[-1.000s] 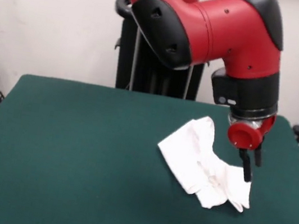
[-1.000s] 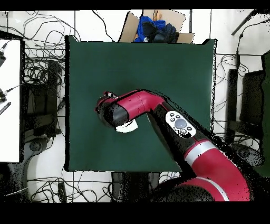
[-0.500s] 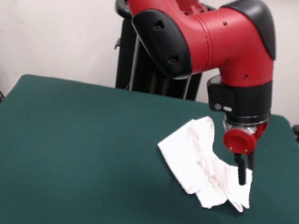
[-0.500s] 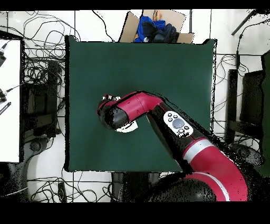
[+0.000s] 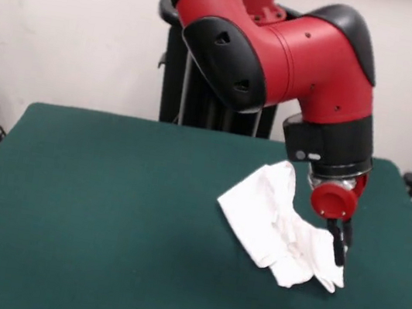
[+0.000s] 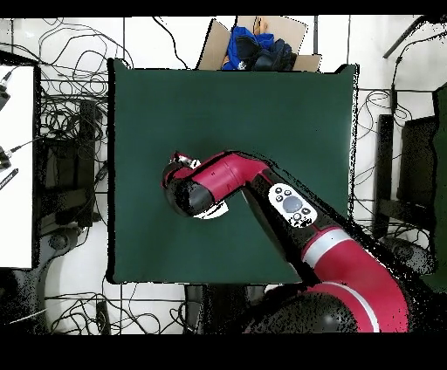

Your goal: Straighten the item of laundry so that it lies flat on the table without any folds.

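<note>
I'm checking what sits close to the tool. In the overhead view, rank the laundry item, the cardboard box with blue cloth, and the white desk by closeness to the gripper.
The gripper itself is hidden under the arm here.
1. Laundry item: white, peeking out beneath the arm's end.
2 and 3. Cardboard box, past the table's top edge, and white desk, at the far left: too close to call.

Surface [image 5: 103, 209]: dark green, plain. Item of laundry [image 5: 277, 225]: white, no print showing. Arm [image 5: 285, 49]: red with black sections; end effector [image 5: 340, 246]: black.
</note>
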Available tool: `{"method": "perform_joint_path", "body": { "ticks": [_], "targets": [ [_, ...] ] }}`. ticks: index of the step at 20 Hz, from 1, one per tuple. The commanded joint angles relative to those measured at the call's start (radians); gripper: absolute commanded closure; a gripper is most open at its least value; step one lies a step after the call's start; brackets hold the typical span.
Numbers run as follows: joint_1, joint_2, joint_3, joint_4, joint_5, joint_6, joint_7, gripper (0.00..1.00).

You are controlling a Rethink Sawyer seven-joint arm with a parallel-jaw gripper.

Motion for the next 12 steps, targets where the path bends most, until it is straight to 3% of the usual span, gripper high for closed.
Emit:
{"method": "perform_joint_path", "body": {
  "ticks": [1,12],
  "targets": [
    [0.028,0.005,-0.039,-0.066,-0.073,-0.074,0.065,0.0],
    [0.068,0.04,-0.116,-0.121,-0.088,-0.036,0.068,0.0]
  ]
}}
